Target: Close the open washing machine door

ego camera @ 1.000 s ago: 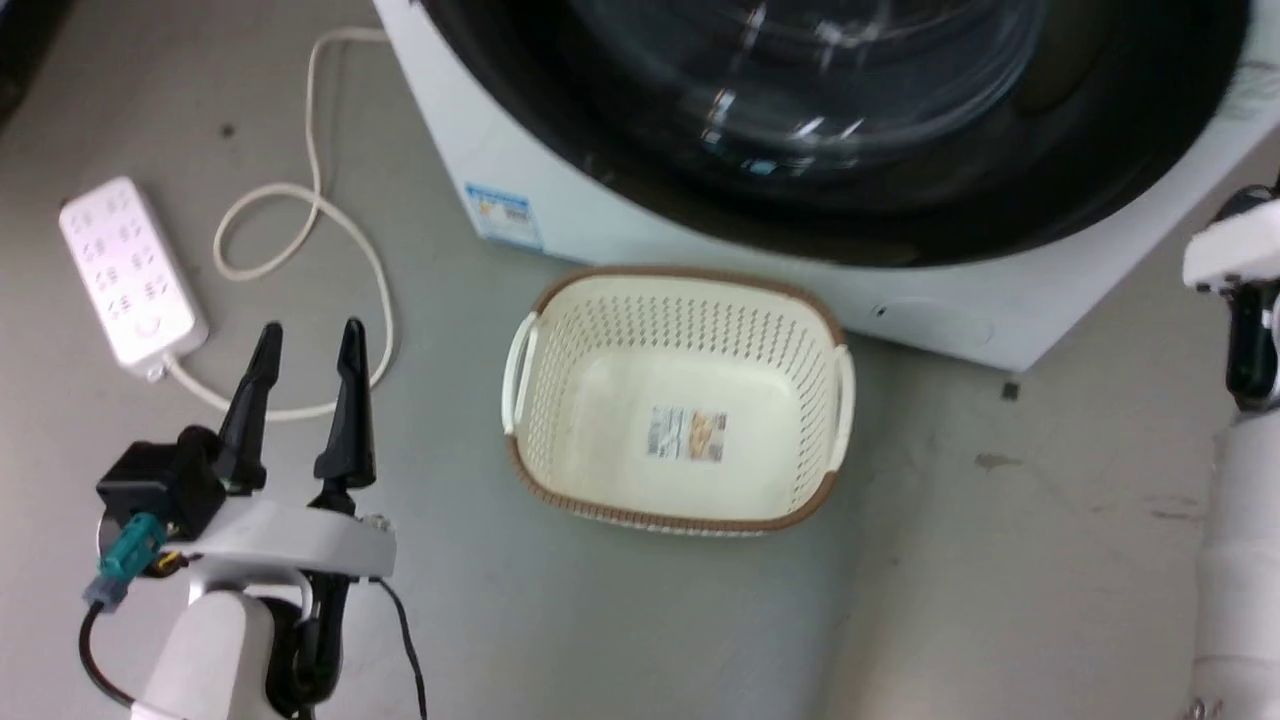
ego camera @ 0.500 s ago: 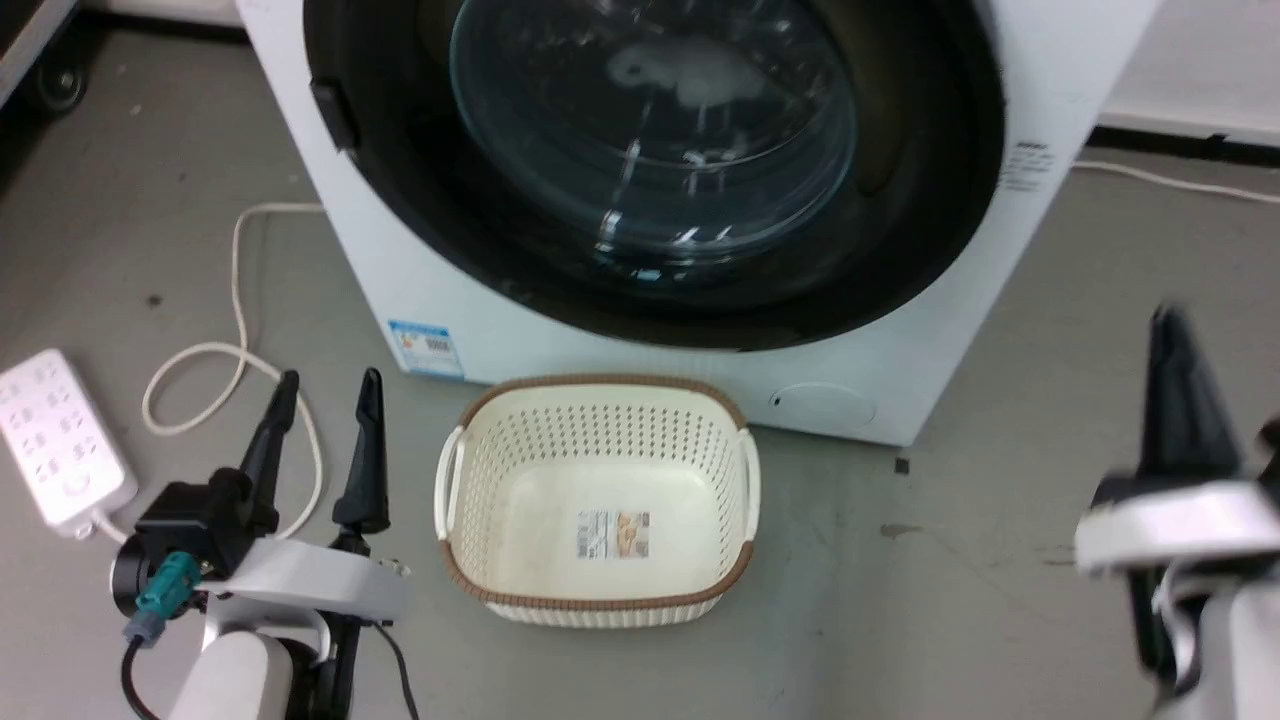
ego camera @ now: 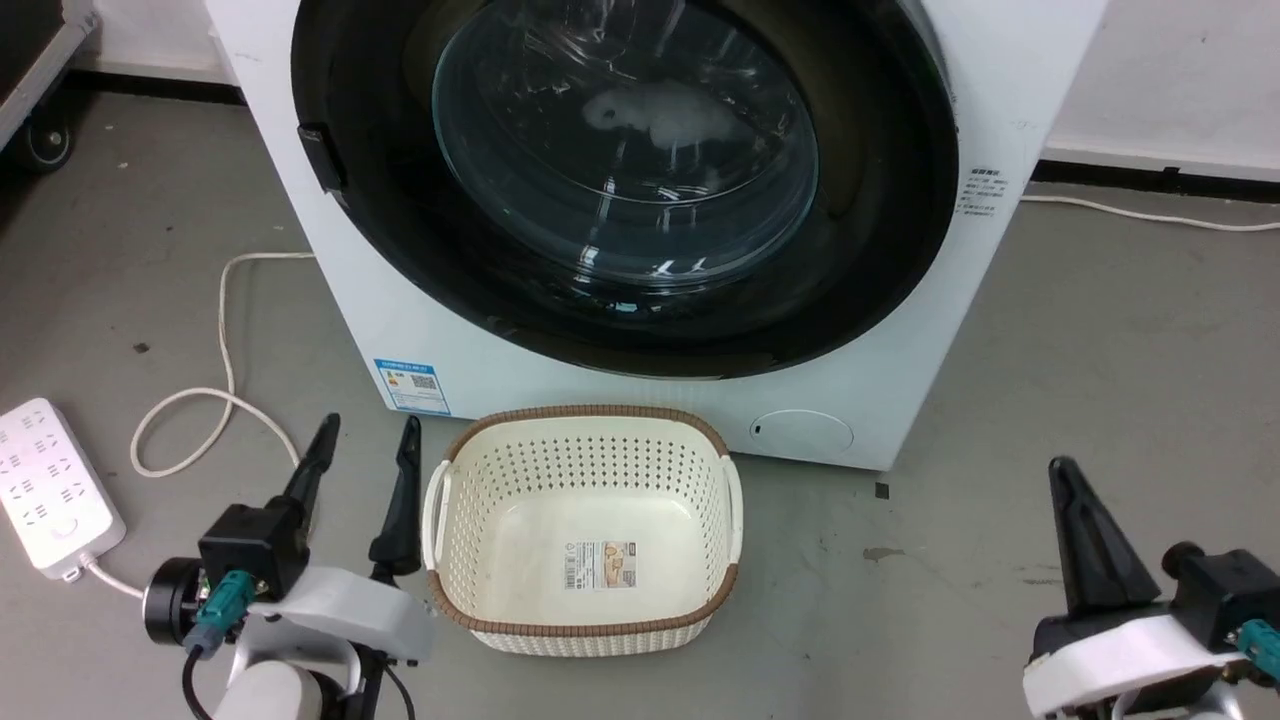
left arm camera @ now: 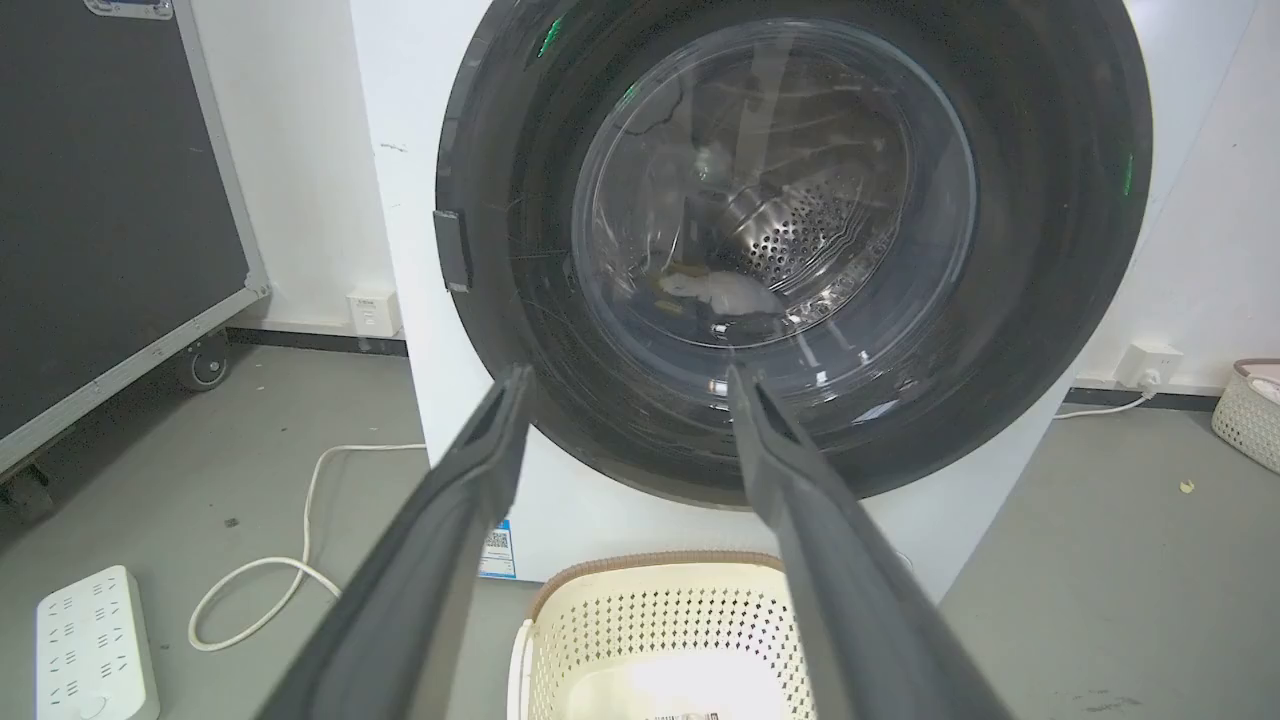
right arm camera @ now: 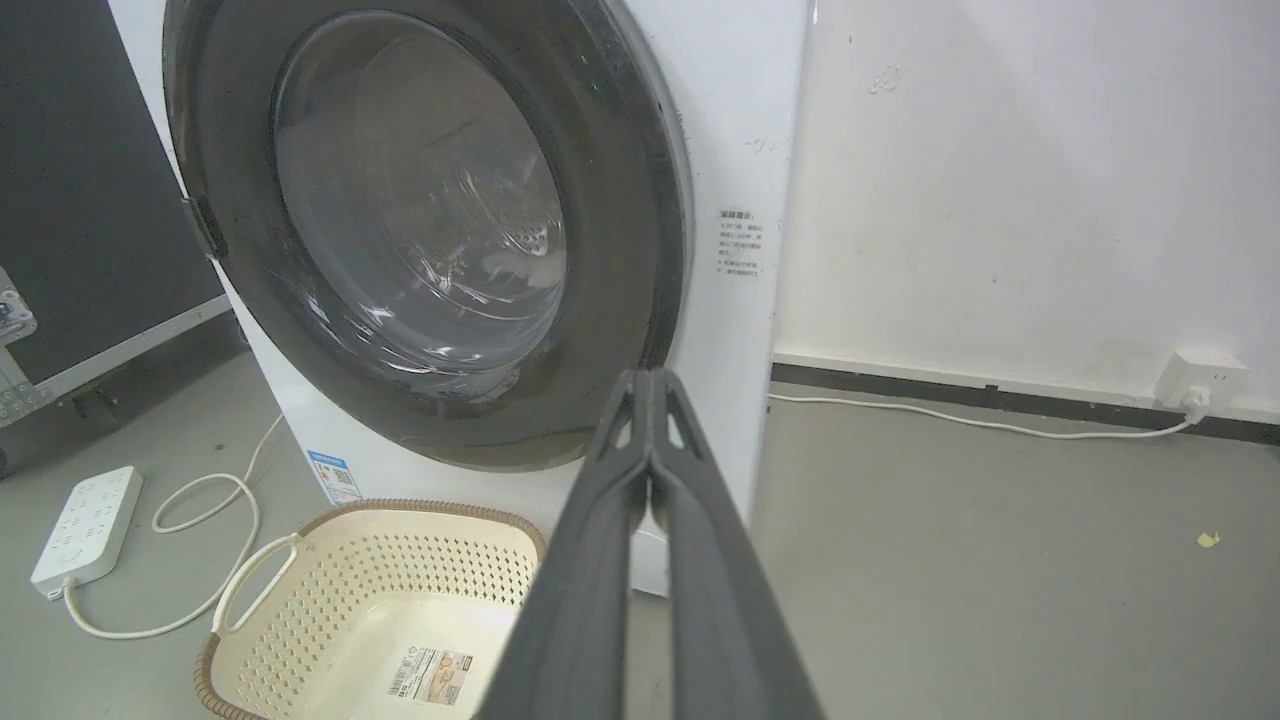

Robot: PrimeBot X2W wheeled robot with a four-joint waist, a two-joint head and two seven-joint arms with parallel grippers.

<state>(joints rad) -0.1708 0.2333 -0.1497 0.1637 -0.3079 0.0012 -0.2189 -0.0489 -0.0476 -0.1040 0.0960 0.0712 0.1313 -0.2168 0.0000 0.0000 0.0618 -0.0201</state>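
1. Head view: the door looks flush on the machine, above the basket. Your left gripper sits low, jaws released. The right gripper is low too, jaws clenched on nothing.
2. Left wrist view: the door's rim seems to lie against the white front. If you doubt the catch, press squarely near the dark tab on its edge.
3. Right wrist view: no clear gap shows. Push with the clenched jaws on the black rim, not the glass.
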